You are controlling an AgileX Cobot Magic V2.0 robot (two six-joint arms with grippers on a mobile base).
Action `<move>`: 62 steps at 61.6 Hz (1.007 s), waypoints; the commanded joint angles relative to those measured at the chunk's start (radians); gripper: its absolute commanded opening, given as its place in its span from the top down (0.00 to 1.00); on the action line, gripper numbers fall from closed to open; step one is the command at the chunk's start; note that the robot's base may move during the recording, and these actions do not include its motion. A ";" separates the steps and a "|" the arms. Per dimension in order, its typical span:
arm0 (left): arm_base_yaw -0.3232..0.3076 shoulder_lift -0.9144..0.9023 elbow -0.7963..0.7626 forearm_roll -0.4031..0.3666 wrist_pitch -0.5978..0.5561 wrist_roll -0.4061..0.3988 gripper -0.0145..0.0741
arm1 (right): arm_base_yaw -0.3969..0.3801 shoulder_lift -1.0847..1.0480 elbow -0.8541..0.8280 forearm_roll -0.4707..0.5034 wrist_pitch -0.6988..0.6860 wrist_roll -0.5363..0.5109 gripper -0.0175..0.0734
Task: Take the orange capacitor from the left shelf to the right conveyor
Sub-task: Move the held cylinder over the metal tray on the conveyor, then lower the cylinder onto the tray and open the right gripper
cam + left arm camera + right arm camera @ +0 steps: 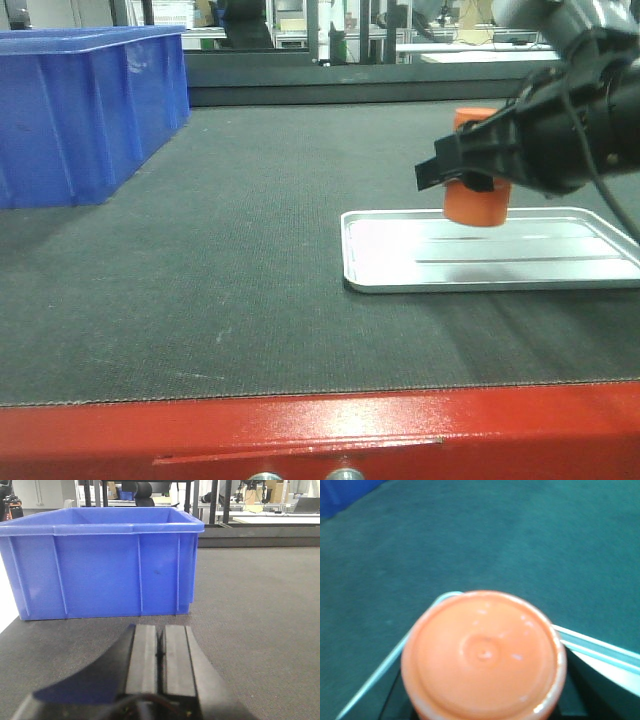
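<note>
Right gripper (478,168) — clamped on orange capacitor (478,208) | over silver tray (520,280)

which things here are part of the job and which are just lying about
In the job: orange capacitor, held by the right gripper; silver tray; conveyor belt with its red front edge.

Lying about: blue plastic bin; left gripper, shut and empty.

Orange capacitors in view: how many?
1. The capacitor is in the right gripper, over the tray on the conveyor. The inside of the blue bin is hidden, so more may be there.
</note>
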 commanded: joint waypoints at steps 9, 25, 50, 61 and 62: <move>-0.005 0.008 -0.006 -0.005 -0.087 0.000 0.95 | -0.006 0.061 -0.031 0.211 -0.247 -0.137 0.41; -0.005 0.008 -0.006 -0.005 -0.087 0.000 0.95 | -0.006 0.097 -0.031 0.212 -0.278 -0.142 0.18; -0.005 0.008 -0.006 -0.005 -0.087 0.000 0.95 | -0.006 0.071 -0.031 0.213 -0.313 -0.142 0.14; -0.005 0.008 -0.006 -0.005 -0.087 0.000 0.95 | -0.006 -0.016 -0.031 0.213 -0.295 -0.142 0.14; -0.005 0.008 -0.006 -0.005 -0.087 0.000 0.95 | -0.006 -0.031 -0.031 0.213 -0.285 -0.142 0.14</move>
